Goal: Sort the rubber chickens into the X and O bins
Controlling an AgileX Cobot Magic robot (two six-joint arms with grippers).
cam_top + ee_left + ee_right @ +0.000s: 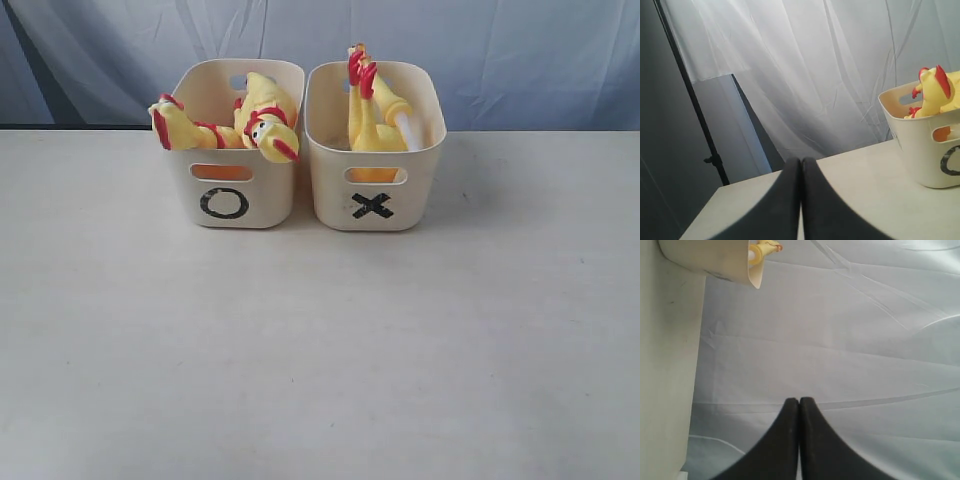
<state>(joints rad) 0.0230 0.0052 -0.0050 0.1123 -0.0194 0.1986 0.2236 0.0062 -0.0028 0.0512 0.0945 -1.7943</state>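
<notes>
Two cream bins stand side by side at the back of the table. The O bin [238, 195] on the left holds two whole rubber chickens [262, 118], heads and feet hanging over its rim. The X bin [372, 195] on the right holds a headless body [365, 110] with red feet up, and a piece with a white tube [410, 128]. Neither arm shows in the exterior view. My left gripper [801, 162] is shut and empty, off to the side of the O bin [925, 145]. Shut and empty too, my right gripper [799, 402] points at the backdrop, with the X bin [720, 260] at the frame's edge.
The white table [320, 350] stretches wide in front of both bins. A pale curtain [480, 50] hangs behind it. A dark stand pole [695, 110] rises off the table's corner in the left wrist view.
</notes>
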